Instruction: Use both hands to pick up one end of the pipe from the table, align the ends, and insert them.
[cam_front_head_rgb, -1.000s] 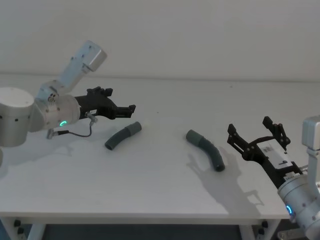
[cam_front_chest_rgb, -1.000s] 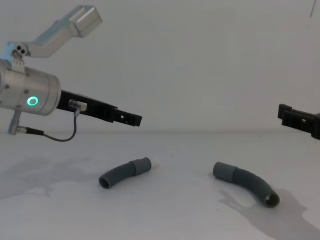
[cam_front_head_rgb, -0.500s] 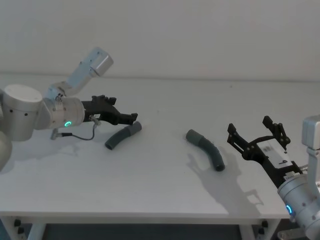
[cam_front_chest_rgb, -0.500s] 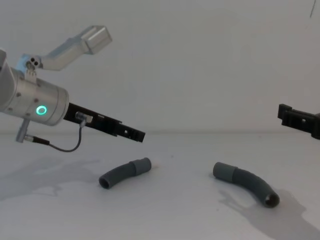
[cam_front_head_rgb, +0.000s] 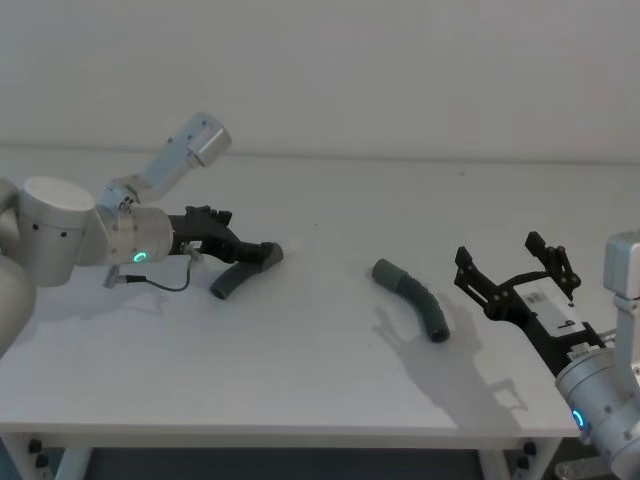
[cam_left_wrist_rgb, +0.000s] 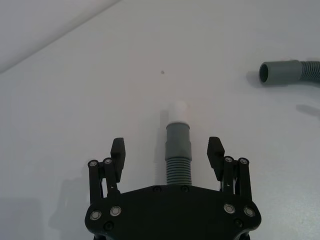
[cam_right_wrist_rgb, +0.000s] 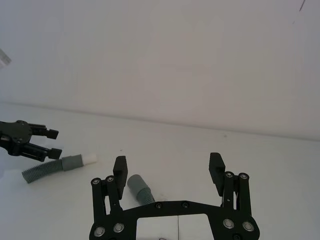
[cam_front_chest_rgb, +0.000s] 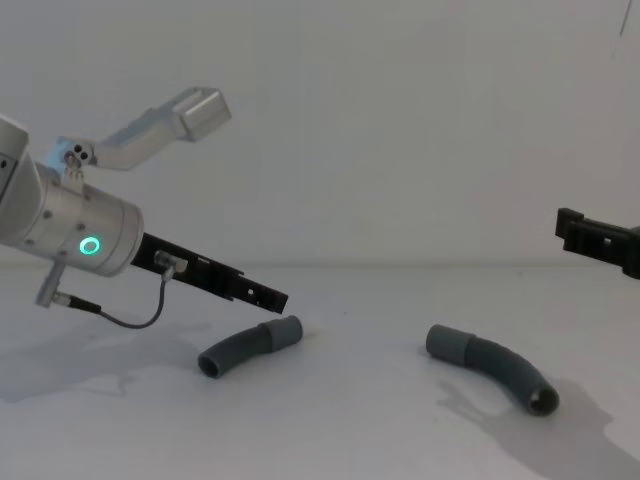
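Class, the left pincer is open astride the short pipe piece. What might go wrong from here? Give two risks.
1. The left pincer is open astride the short piece. The curved piece lies loose on the table, so closing may roll it and swing the pale tip off line.
2. The right pincer hangs open, apart from the long piece; a grip far from its socket may make aligning hard.

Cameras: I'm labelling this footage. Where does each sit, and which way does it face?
Head view: high, looking down at the white table; left claw and right claw show.
Chest view: low, looking across it; both claws show.
Left wrist view: behind the open left claw, facing the short dark grey ribbed pipe piece.
Right wrist view: behind the open right claw, facing the longer dark grey curved pipe piece.
All four share both pipe pieces.
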